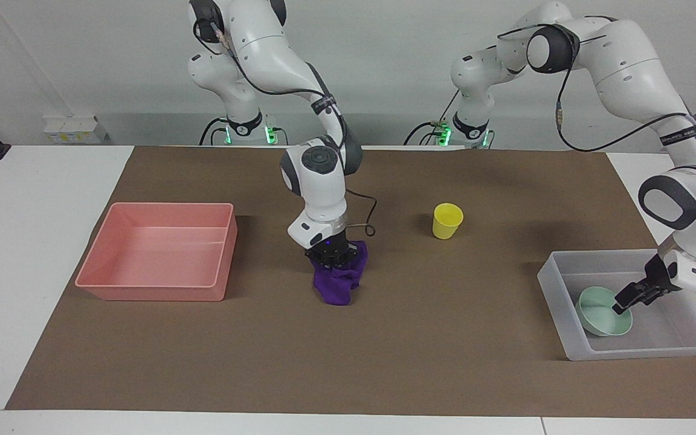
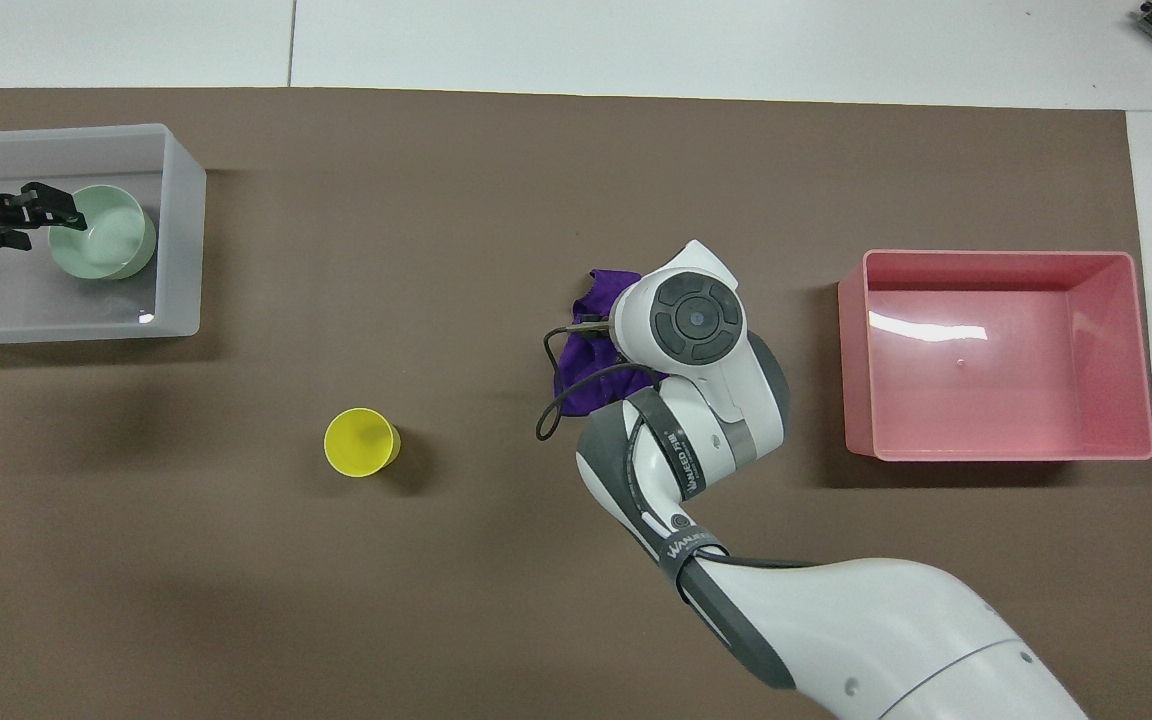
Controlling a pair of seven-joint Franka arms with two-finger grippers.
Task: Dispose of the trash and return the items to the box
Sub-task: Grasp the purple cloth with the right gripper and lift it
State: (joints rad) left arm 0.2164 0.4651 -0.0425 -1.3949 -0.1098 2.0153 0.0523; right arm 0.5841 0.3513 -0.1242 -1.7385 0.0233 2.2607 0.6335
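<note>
A brown paper mat [image 1: 348, 338] covers most of a white table [image 1: 34, 199], with white margin showing at both ends and along the edge farthest from the robots.

The soft deep-purple cloth rag [image 1: 337, 283] lies bunched near the middle of the mat. The right gripper [image 1: 330, 256] is pressed down into its top and drawn narrow, pinching the fabric together; in the overhead view the arm's wrist covers most of the rag [image 2: 586, 370], leaving only its edge toward the left arm's end visible.

Toward the right arm's end, apart from the rag with a bare strip of mat between them, sits the shallow pink plastic tray [image 1: 112, 254] — nothing lies in it. Its outer wall stands close to the mat's edge.

On the rag's left-arm side, nearer to the robots, the small yellow plastic cup [image 1: 447, 220] stands upright with open mat all around it.

At the left arm's end, the shallow translucent whitish plastic box [image 1: 556, 290] sits at the mat's corner, its outer end past the mat's edge. The pale mint-green bowl [image 1: 599, 315] lies inside it, tilted and close to the wall that faces the middle of the table. The left gripper [image 1: 621, 304] is down in the box at the bowl's rim — its fingers are wide open there, and they do not grip the rim.
</note>
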